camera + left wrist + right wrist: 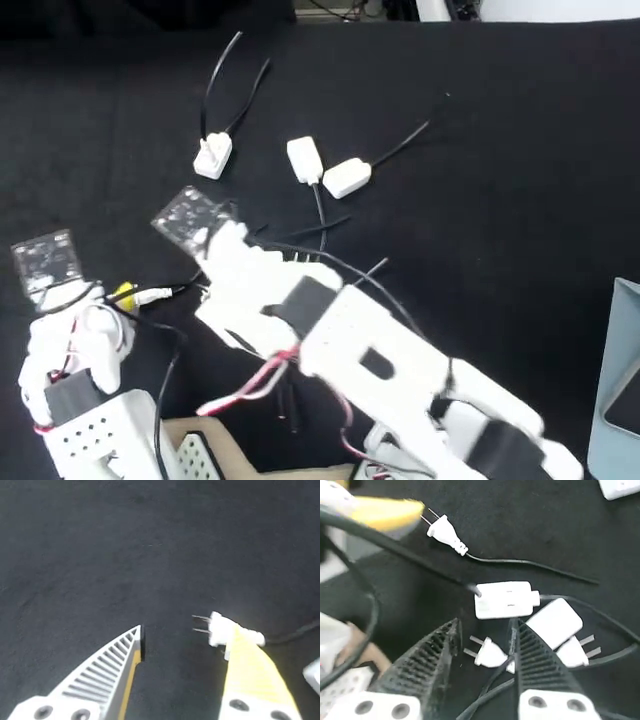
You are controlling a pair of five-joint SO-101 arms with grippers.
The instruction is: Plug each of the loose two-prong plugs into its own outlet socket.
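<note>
One plug looks plugged in already, so the others are left to do. The left gripper [184,635] has its jaws apart, a plug [217,627] lying by the yellow tip. The right gripper [485,625] has jaws apart around another plug [487,652] beside an outlet socket [505,600]; from high up, the right arm [370,360] covers that spot.

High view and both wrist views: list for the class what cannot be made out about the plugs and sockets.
High view: right arm covers the plugs beneath it.
High view: socket blocks are too small to show slots.
Left wrist view: yellow finger hides part of the two-prong plug at its tip.
Right wrist view: a socket block is cut by the edge; black finger overlaps a plug.
</note>
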